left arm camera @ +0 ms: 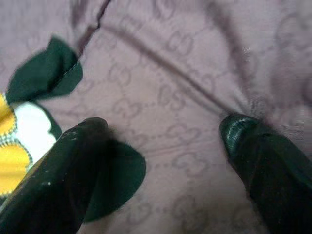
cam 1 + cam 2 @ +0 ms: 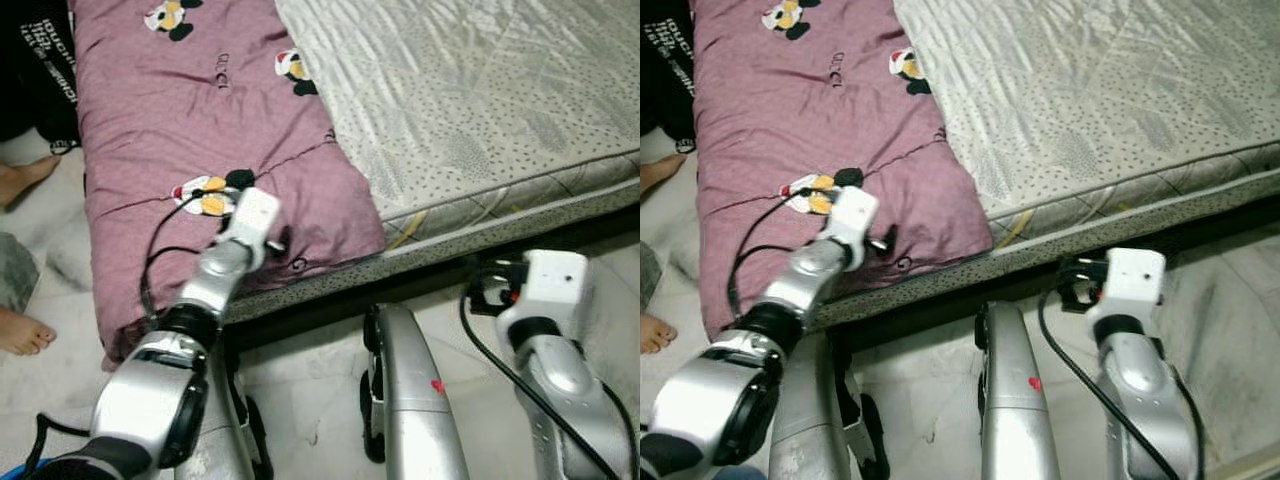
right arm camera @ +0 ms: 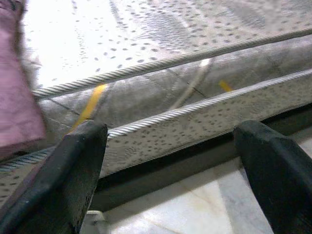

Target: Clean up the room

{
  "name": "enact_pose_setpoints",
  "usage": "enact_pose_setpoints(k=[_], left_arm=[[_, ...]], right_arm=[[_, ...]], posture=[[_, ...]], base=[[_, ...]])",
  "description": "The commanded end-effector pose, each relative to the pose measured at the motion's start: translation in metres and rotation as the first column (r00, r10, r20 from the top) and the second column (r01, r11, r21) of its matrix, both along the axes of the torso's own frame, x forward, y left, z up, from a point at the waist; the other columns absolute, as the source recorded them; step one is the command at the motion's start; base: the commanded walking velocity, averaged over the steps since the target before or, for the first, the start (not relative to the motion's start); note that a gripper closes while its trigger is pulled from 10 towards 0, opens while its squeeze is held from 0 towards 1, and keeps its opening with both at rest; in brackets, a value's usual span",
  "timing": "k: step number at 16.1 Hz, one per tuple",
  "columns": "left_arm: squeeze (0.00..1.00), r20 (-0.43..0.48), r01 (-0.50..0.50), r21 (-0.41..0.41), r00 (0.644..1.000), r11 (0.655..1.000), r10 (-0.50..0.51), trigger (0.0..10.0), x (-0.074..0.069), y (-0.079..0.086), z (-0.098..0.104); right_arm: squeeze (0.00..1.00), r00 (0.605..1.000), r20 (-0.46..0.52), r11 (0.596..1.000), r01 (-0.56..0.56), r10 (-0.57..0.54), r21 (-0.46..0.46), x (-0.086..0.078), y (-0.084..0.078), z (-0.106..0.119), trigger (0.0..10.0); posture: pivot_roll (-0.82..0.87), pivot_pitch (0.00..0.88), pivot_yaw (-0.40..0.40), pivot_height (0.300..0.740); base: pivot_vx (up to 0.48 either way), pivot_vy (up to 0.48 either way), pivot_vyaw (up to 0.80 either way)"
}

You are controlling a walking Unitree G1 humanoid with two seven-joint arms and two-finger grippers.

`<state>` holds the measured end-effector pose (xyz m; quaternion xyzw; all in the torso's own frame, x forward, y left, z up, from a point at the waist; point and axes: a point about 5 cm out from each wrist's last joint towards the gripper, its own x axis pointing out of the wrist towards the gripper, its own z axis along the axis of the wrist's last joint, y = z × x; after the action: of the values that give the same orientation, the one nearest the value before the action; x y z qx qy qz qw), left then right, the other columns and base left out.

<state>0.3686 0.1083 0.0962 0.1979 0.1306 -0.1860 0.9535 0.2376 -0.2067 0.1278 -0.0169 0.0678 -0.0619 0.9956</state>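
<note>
Robot reaching for a pink blanket on a bed.

The left gripper (image 1: 161, 146) had its fingers spread open, tips pressed on the blanket (image 2: 200, 120) near its front edge. The blanket lay lengthwise along the mattress (image 2: 480, 100), its near end drooping over the side. It looked soft, light and floppy; pinching a fold near the edge seemed best. The right gripper (image 3: 170, 161) hung open by the mattress side.

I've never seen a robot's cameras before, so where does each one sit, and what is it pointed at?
Left eye view: on the head, looking down at the pink quilt, bare mattress, both arms.
Right eye view: same head, same scene.
Left wrist view: along the open left gripper, fingers against the quilt.
Right wrist view: along the open right gripper, facing the mattress edge.
Shared: quilt and mattress.
</note>
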Motion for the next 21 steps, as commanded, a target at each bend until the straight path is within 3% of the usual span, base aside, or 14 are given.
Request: enact_pose_setpoints(k=[1, 3, 5, 7, 8, 9, 10, 11, 12, 13, 15, 18, 21], left_arm=[[0.00, -0.038, 0.074, 0.038, 0.997, 0.997, -0.073, 10.0, -0.009, -0.016, -0.014], [0.00, 0.106, 0.077, 0.088, 0.991, 0.993, -0.086, 10.0, -0.009, -0.018, -0.006], [0.00, 0.150, 0.077, 0.114, 0.984, 0.990, -0.094, 10.0, -0.010, -0.015, -0.005], [0.00, 0.280, 0.008, 0.086, 0.959, 0.996, -0.032, 10.0, -0.008, -0.002, 0.010], [0.00, 0.366, -0.062, 0.040, 0.930, 0.997, 0.043, 10.0, -0.007, 0.008, 0.021], [0.00, 0.479, -0.155, -0.094, 0.859, 0.983, 0.181, 10.0, -0.011, 0.026, 0.041], [0.00, 0.489, -0.160, -0.124, 0.849, 0.979, 0.201, 10.0, -0.013, 0.029, 0.043], [0.00, 0.515, -0.191, -0.224, 0.809, 0.956, 0.283, 10.0, -0.023, 0.037, 0.050], [0.00, 0.523, -0.203, -0.278, 0.788, 0.939, 0.325, 10.0, -0.030, 0.041, 0.053], [0.00, 0.492, -0.223, -0.375, 0.775, 0.900, 0.397, 10.0, -0.043, 0.047, 0.053], [0.00, 0.421, -0.270, -0.487, 0.761, 0.831, 0.494, 10.0, -0.066, 0.056, 0.047], [0.00, 0.324, -0.338, -0.523, 0.770, 0.782, 0.550, 10.0, -0.103, 0.064, 0.024], [0.00, 0.304, -0.351, -0.533, 0.769, 0.770, 0.562, 10.0, -0.107, 0.073, 0.029]], right_arm=[[0.00, 1.000, -0.005, 1.000, 0.009, -0.009, 0.003, 0.001, 0.000, -0.003, 10.0], [0.00, 1.000, 0.014, 1.000, -0.003, 0.003, 0.021, 0.011, 0.007, -0.003, 10.0], [0.00, 1.000, 0.028, 0.999, -0.014, 0.013, 0.033, 0.018, 0.011, -0.003, 10.0], [0.00, 0.998, 0.049, 0.998, -0.036, 0.034, 0.049, 0.029, 0.019, -0.002, 10.0], [0.00, 0.997, 0.063, 0.997, -0.046, 0.043, 0.059, 0.033, 0.022, -0.001, 10.0], [0.00, 0.995, 0.084, 0.995, -0.065, 0.058, 0.074, 0.042, 0.029, -0.001, 10.0], [0.00, 0.994, 0.088, 0.995, -0.069, 0.062, 0.078, 0.044, 0.030, -0.001, 10.0], [0.00, 0.992, 0.098, 0.993, -0.085, 0.077, 0.082, 0.049, 0.035, -0.002, 10.0], [0.00, 0.991, 0.101, 0.992, -0.092, 0.084, 0.086, 0.052, 0.038, -0.003, 10.0], [0.00, 0.990, 0.108, 0.991, -0.103, 0.093, 0.088, 0.056, 0.042, -0.004, 10.0], [0.00, 0.988, 0.112, 0.990, -0.114, 0.104, 0.089, 0.061, 0.045, -0.009, 10.0], [0.00, 0.986, 0.123, 0.985, -0.124, 0.110, 0.121, 0.067, 0.049, -0.014, 10.0], [0.00, 0.979, 0.163, 0.984, -0.137, 0.119, 0.109, 0.073, 0.049, -0.011, 10.0]], posture=[[-0.20, 0.197, 0.056, 0.514], [-0.18, 0.162, 0.055, 0.514], [-0.17, 0.148, 0.053, 0.514], [-0.15, 0.114, 0.048, 0.514], [-0.13, 0.098, 0.046, 0.514], [-0.11, 0.073, 0.039, 0.514], [-0.10, 0.061, 0.036, 0.514], [-0.08, 0.043, 0.030, 0.514], [-0.07, 0.030, 0.024, 0.514], [-0.06, 0.016, 0.020, 0.514], [-0.03, 0.000, 0.013, 0.514], [0.00, 0.000, 0.009, 0.514], [0.00, 0.000, 0.011, 0.514]], base=[[0.000, 0.000, 0.00], [0.000, 0.000, 0.00], [0.000, 0.000, 0.00], [0.000, 0.000, 0.00], [0.000, 0.000, 0.00], [0.000, 0.000, 0.00], [0.000, 0.000, 0.00], [0.000, 0.000, 0.00], [0.000, 0.000, 0.00], [0.000, 0.000, 0.00], [0.000, 0.000, 0.00], [0.000, 0.000, 0.00], [0.000, 0.000, 0.00]])
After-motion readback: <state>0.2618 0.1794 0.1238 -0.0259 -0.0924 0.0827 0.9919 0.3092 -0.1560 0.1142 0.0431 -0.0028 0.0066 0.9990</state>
